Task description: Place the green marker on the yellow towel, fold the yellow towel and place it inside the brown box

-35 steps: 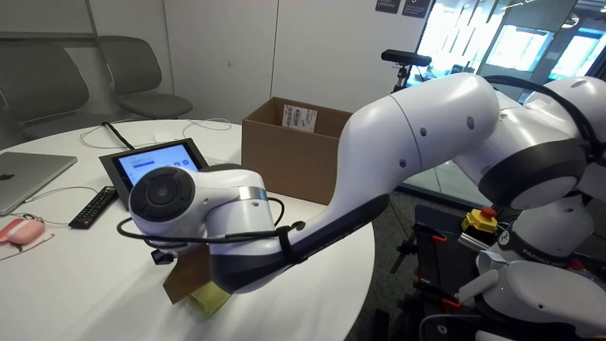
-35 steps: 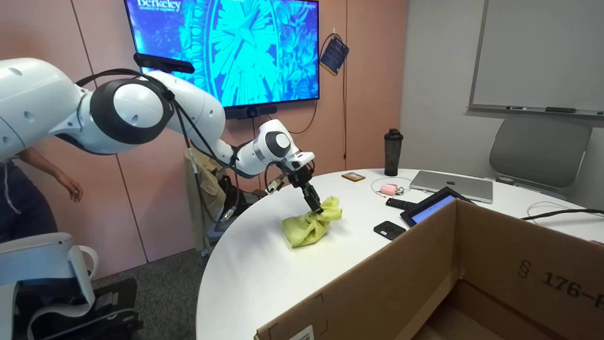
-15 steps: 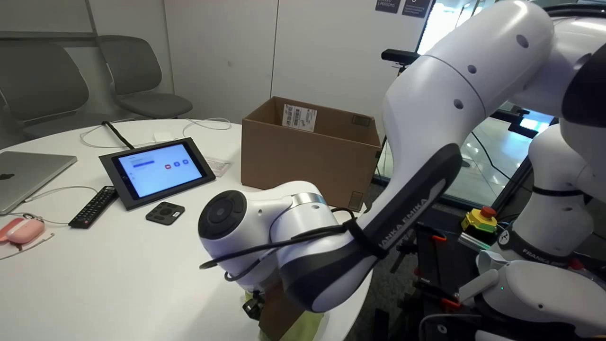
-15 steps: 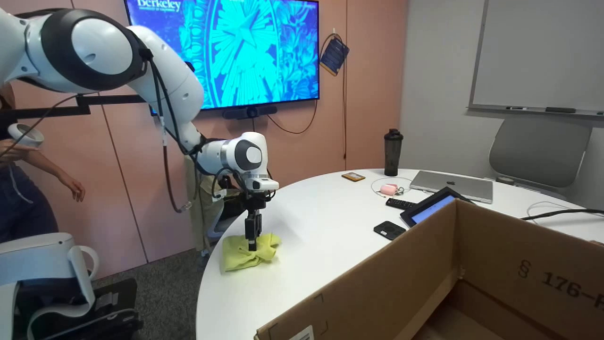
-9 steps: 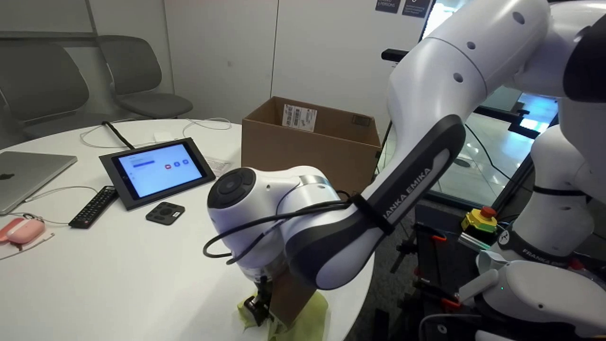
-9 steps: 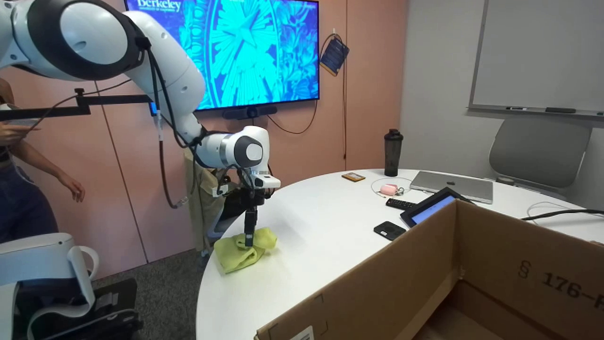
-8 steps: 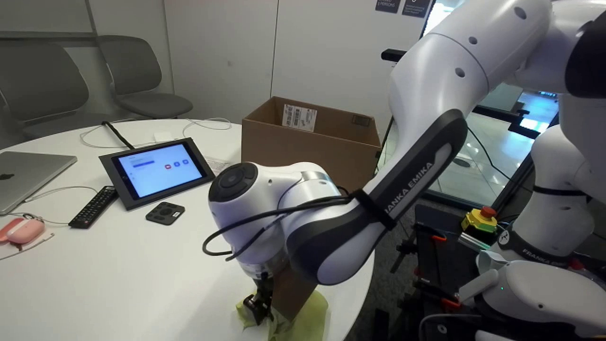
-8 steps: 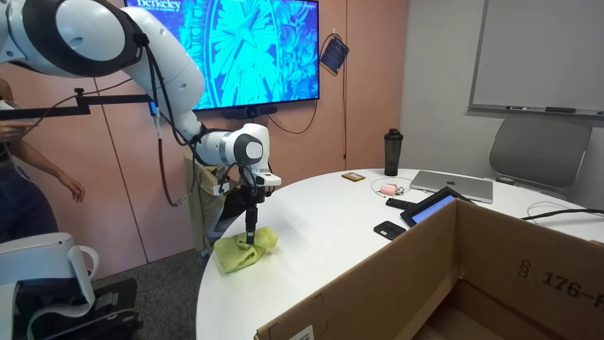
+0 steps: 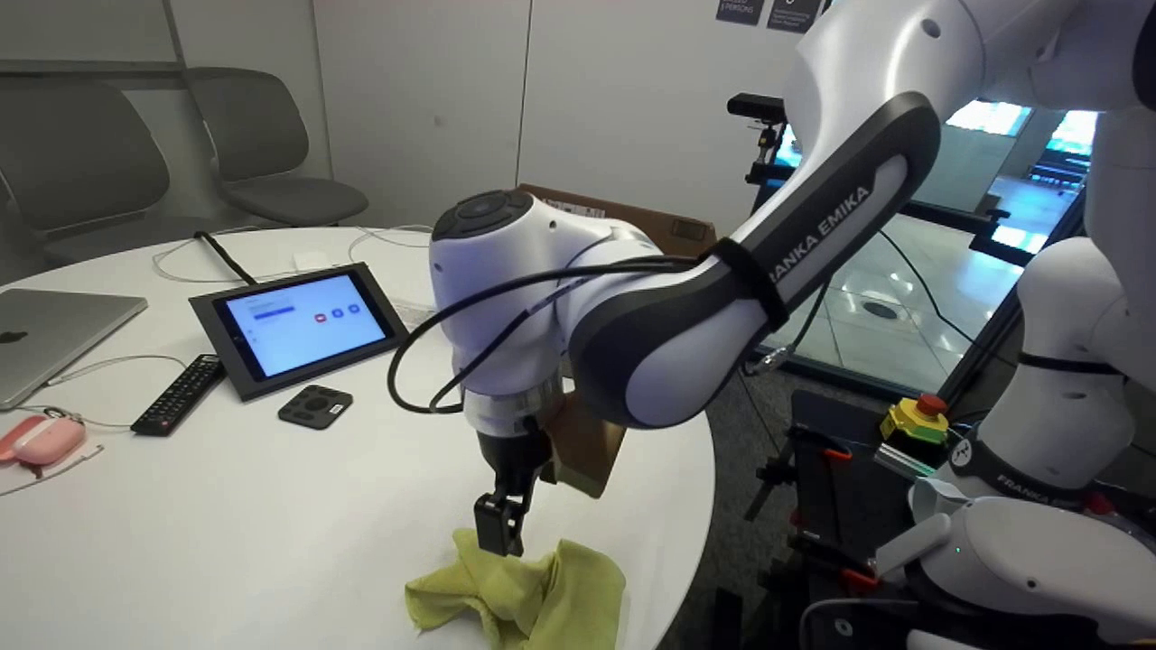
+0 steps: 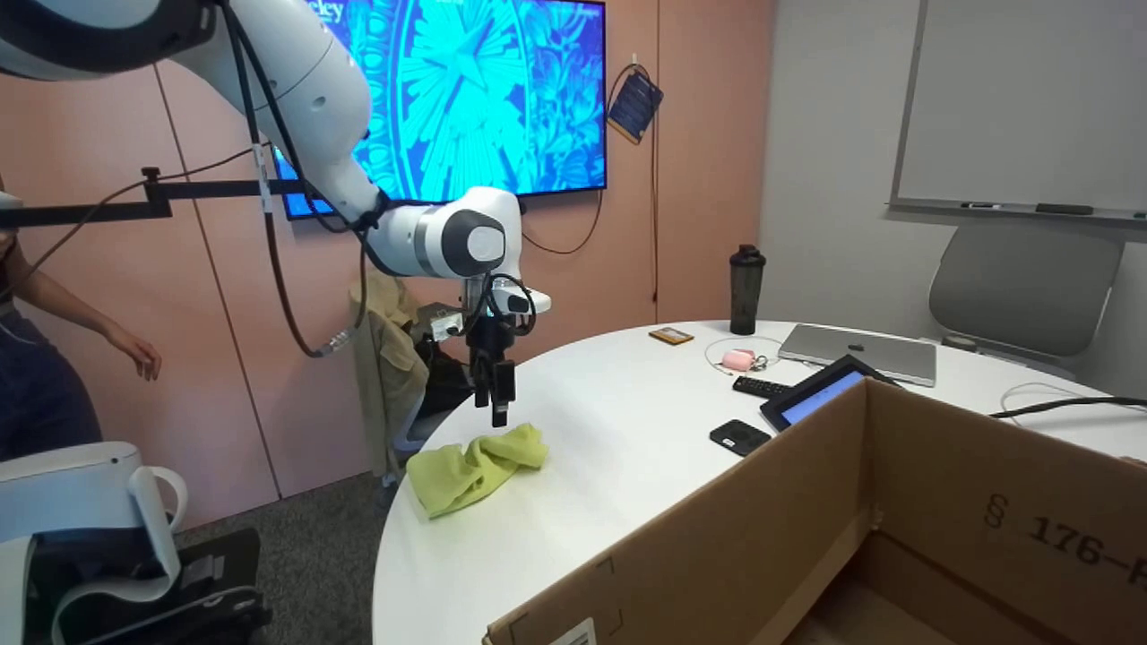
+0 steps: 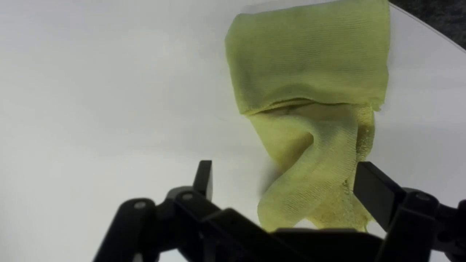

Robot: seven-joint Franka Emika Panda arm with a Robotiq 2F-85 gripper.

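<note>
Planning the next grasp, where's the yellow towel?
In an exterior view, the yellow towel lies near the left edge of the table, below the open gripper.

In wrist view, upper right to bottom: towel (image 11: 309,58) soft matt cloth, finely ribbed, fuzzier lower down. End effector (image 11: 289,183) along bottom edge: black, mostly matt; plastic or metal, cannot tell. In an exterior view, lower right: box (image 10: 717,546) plain matt cardboard; right of centre: bottle (image 10: 744,291) smooth dark plastic; lower left: carpet (image 10: 332,573) rough. In an exterior view, left half: desk (image 9: 271,542) smooth, faint sheen; tablet (image 9: 307,320) glossy screen; laptop (image 9: 63,329) satin metal. Right half: arm (image 9: 876,54) glossy white shell, darker matt panels.
</note>
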